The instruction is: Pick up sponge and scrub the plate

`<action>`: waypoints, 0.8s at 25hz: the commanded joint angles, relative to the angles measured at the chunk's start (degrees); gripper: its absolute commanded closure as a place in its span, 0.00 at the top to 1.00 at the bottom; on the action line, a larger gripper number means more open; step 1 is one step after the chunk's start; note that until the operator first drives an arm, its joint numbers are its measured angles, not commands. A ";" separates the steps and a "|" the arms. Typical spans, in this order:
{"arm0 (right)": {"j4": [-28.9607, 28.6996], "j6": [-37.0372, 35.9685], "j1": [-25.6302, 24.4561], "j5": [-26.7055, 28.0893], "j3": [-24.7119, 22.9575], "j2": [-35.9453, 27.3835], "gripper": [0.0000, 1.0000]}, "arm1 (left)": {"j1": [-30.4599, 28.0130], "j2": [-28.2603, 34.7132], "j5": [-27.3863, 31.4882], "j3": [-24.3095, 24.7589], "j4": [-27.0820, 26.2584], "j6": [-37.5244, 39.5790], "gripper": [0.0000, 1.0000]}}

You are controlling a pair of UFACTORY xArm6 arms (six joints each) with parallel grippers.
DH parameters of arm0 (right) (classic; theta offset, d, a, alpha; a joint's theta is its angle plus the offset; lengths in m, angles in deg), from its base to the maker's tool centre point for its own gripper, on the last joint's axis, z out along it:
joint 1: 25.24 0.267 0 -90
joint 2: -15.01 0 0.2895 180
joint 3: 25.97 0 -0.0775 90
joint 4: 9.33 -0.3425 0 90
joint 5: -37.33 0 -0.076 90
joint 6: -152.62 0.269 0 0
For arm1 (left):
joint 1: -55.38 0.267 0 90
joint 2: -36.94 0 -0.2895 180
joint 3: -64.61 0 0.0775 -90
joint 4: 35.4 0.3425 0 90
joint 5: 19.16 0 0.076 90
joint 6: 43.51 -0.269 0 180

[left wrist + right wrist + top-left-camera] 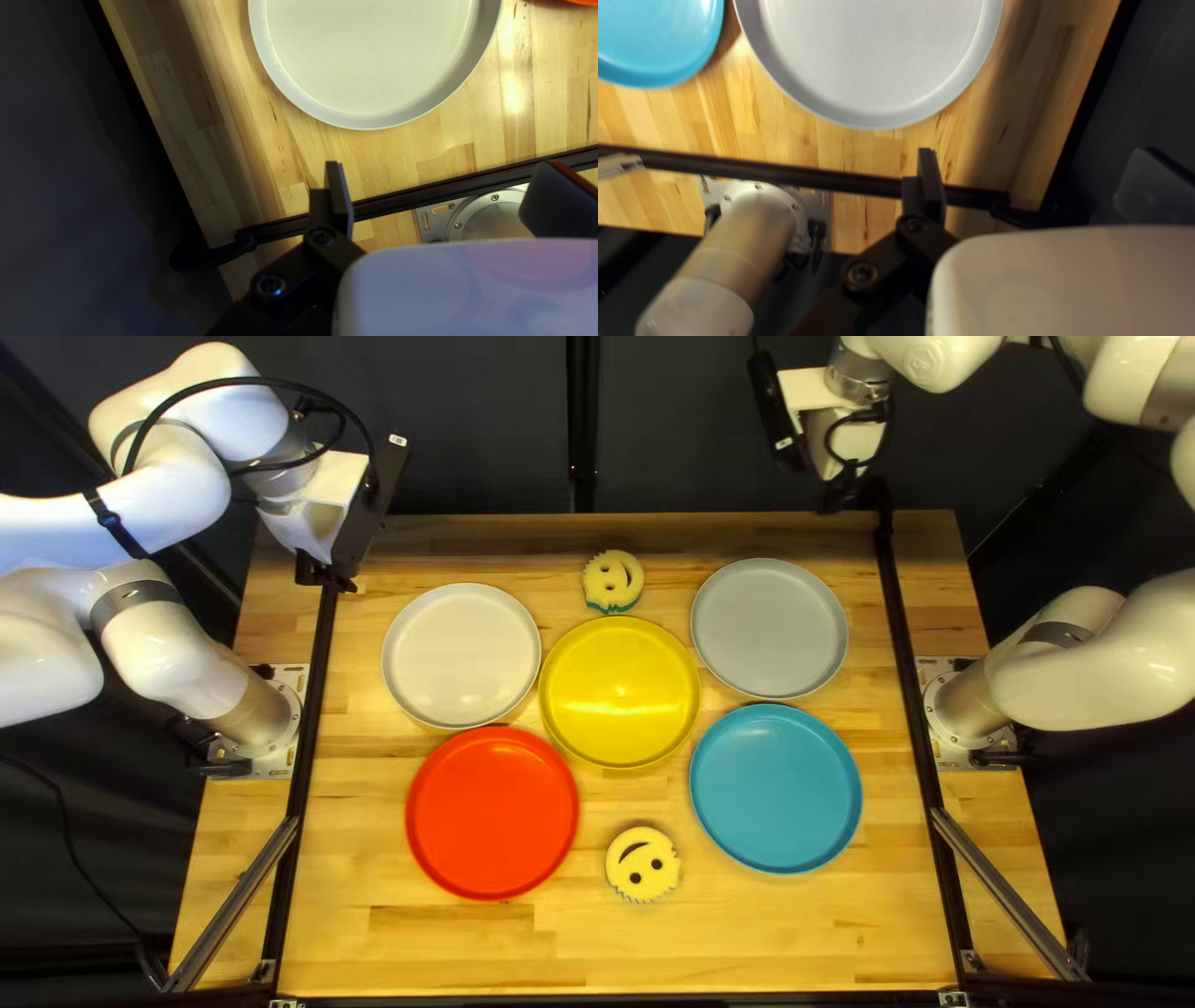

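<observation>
While my left end effector [326, 576] and right end effector [852, 495] gape wide, both round yellow sponges [642, 864] bear smiling faces.

1. The table [797, 940] is wooden.
2. A dark curtain [473, 448] hangs behind its far edge.
3. Black rails [405, 197] run along both sides.
4. Two metal bars [235, 905] slant outward from the rails.

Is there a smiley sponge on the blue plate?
No, both sponges lie on the wooden table, outside the blue plate.
</observation>
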 commanded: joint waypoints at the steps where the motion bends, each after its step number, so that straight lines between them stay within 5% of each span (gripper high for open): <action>1: -3.21 3.27 2.42 -4.75 2.71 4.52 1.00 | 0.00 0.00 0.00 0.00 0.00 0.00 1.00; 15: -4.30 2.64 3.22 -6.11 2.43 4.91 1.00 | 0.00 0.00 0.00 0.00 0.00 0.00 1.00; 20: -4.69 6.46 4.82 -10.55 1.98 7.42 1.00 | 0.00 0.00 0.00 0.00 0.00 0.00 1.00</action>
